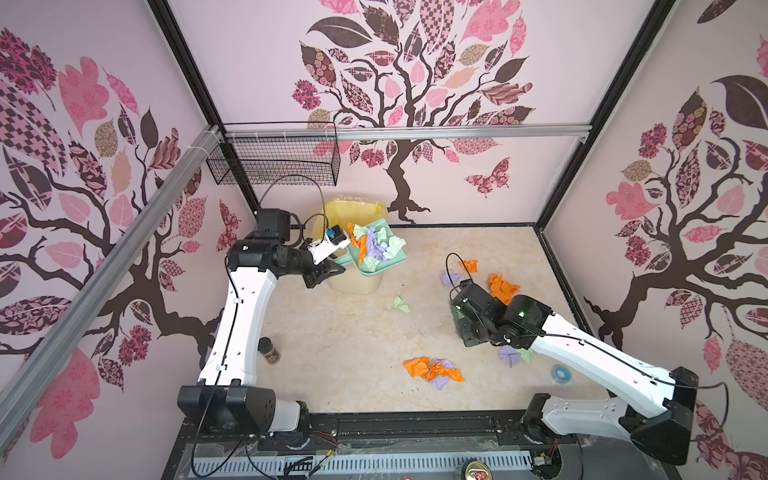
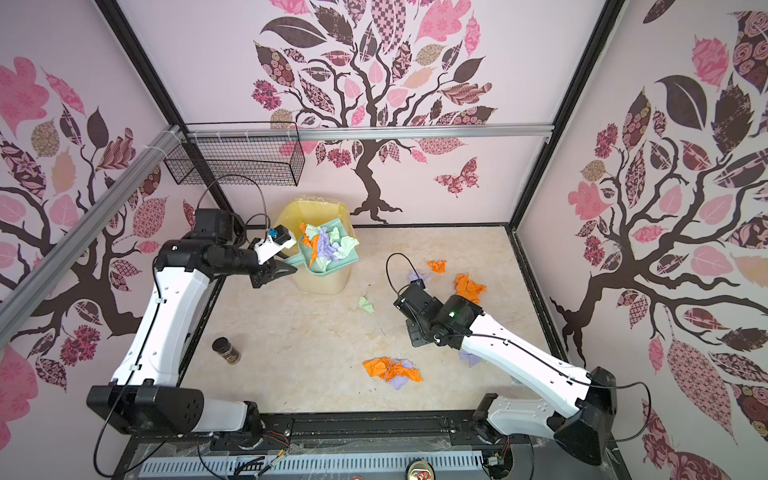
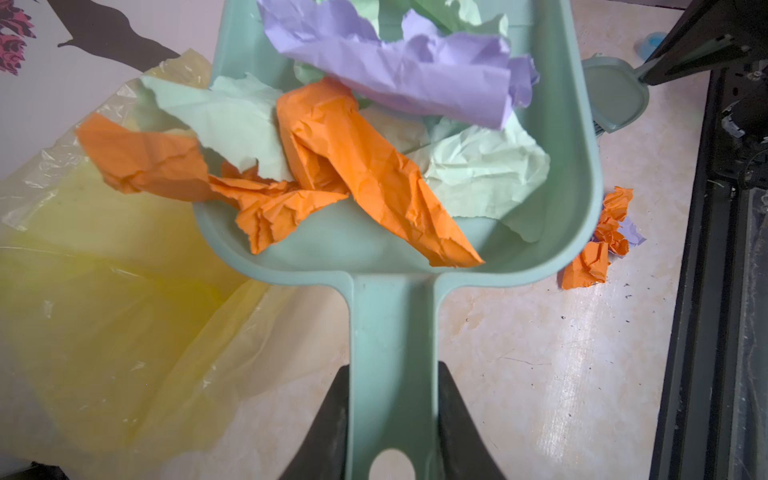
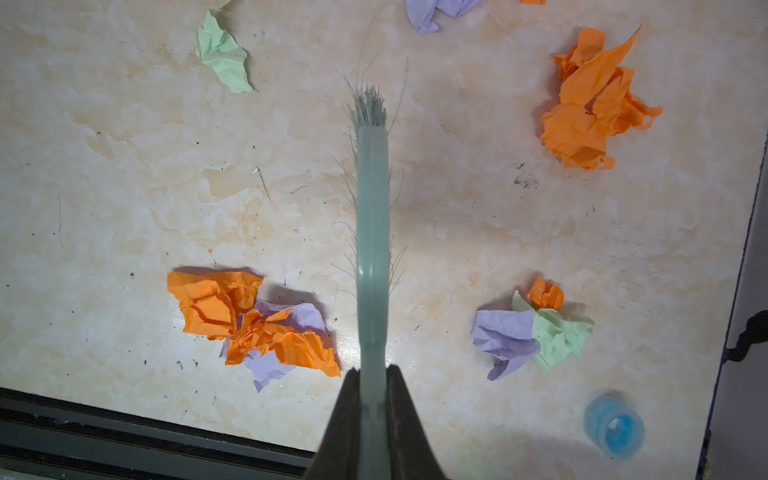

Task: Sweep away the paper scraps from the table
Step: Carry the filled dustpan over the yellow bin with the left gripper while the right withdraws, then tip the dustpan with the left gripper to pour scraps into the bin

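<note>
Teal dustpan (image 3: 392, 332), heaped with paper scraps (image 3: 365, 166), was held over the yellow-lined bin (image 1: 355, 284), left jaws closed on its handle. Right jaws pinched the brush (image 4: 372, 208). Several scrap piles lay on the table (image 1: 332, 353), so roughly half seemed left.

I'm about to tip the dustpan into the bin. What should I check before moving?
1. Grip of left tool on the dustpan handle: ok.
2. Load: paper scraps sit in the dustpan: ok, though one orange piece hangs over its wall.
3. Dustpan wholly above the bin: cannot tell; in both top views one corner looks past the rim.
4. Grip of right tool on the brush, apart from the bin: ok.
5. Clearing of the table: not ok; leftover scraps lie on it.
</note>
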Action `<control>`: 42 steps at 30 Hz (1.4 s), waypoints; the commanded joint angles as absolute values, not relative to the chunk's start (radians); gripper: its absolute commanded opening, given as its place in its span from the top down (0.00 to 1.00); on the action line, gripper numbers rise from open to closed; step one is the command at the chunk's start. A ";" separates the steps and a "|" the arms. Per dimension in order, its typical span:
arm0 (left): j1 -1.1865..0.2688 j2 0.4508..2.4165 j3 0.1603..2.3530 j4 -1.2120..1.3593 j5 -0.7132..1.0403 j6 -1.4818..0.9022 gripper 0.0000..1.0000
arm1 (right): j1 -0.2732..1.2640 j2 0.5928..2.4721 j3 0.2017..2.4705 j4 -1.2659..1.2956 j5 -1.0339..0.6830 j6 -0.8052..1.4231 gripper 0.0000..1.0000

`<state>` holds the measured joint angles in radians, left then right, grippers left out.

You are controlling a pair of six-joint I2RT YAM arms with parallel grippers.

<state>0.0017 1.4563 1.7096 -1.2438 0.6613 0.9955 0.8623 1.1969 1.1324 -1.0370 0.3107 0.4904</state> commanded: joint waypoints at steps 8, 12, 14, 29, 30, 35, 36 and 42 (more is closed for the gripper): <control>0.196 1.784 2.346 -1.557 0.731 1.088 1.00 | 0.861 1.151 1.093 -1.016 0.299 0.476 1.00; 0.204 1.881 2.510 -1.595 0.639 1.126 1.00 | 0.860 1.144 1.088 -1.014 0.299 0.476 1.00; 0.204 1.903 2.537 -1.590 0.596 1.151 1.00 | 0.861 1.141 1.081 -1.006 0.298 0.479 1.00; 0.075 1.975 2.578 -1.447 0.181 1.340 1.00 | 0.862 1.146 1.060 -0.975 0.288 0.480 1.00; 0.057 1.974 2.575 -1.431 0.146 1.364 1.00 | 0.860 1.146 1.061 -0.976 0.288 0.480 1.00; -0.022 1.957 2.517 -1.295 -0.044 1.513 1.00 | 0.861 1.141 1.057 -0.973 0.290 0.485 1.00; -0.028 1.954 2.502 -1.267 -0.068 1.538 1.00 | 0.861 1.140 1.055 -0.973 0.290 0.485 1.00; -0.049 1.932 2.430 -1.126 -0.190 1.676 1.00 | 0.860 1.136 1.054 -0.974 0.291 0.480 1.00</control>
<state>-0.0460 1.9659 2.4695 -1.2381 -0.0895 1.5723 0.8623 1.1622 1.0397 -0.9749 0.2825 0.4862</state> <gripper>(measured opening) 0.262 0.120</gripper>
